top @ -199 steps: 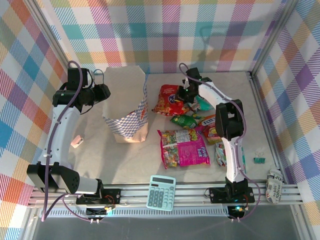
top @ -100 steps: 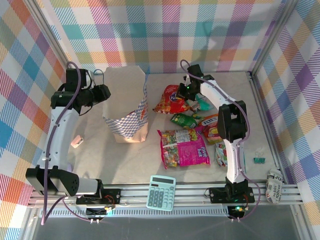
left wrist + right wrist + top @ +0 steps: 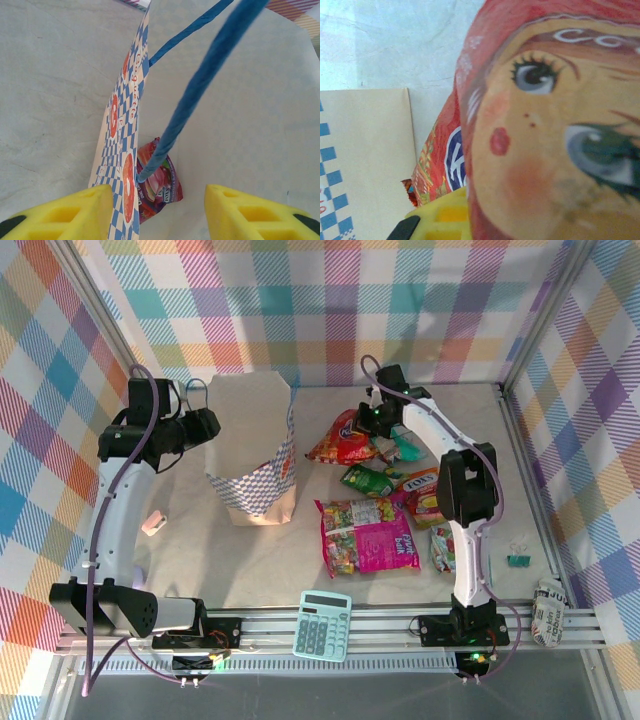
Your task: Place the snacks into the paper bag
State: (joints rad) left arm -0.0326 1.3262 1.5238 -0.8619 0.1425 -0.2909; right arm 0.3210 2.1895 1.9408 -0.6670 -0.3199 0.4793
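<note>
Left jaws stand apart at the left rim of the paper bag [image 3: 250, 440]. On the left wrist camera a blue cord handle [image 3: 200, 85] runs between them, and as far as I can see it is not pinched. The bag is upright on the surface [image 3: 200, 560] with its mouth open. One purple packet [image 3: 157, 185] appears to lie at the bottom.

Right of the bag, the right jaws are clamped on the far right corner of the red-orange packet [image 3: 343, 443]. It hangs tilted; I cannot tell whether its low corner touches the surface.

The green packet [image 3: 368, 480], big magenta packet [image 3: 368, 535] and orange packet [image 3: 425, 490] lie loose beside it.

Handling, my judgement: the packets are light, air-filled and glossy, so they are likely to slip and swing. A sealed seam or corner is the best hold, not the puffed middle. The bag is thin paper and tips easily, so I should steady its rim.
</note>
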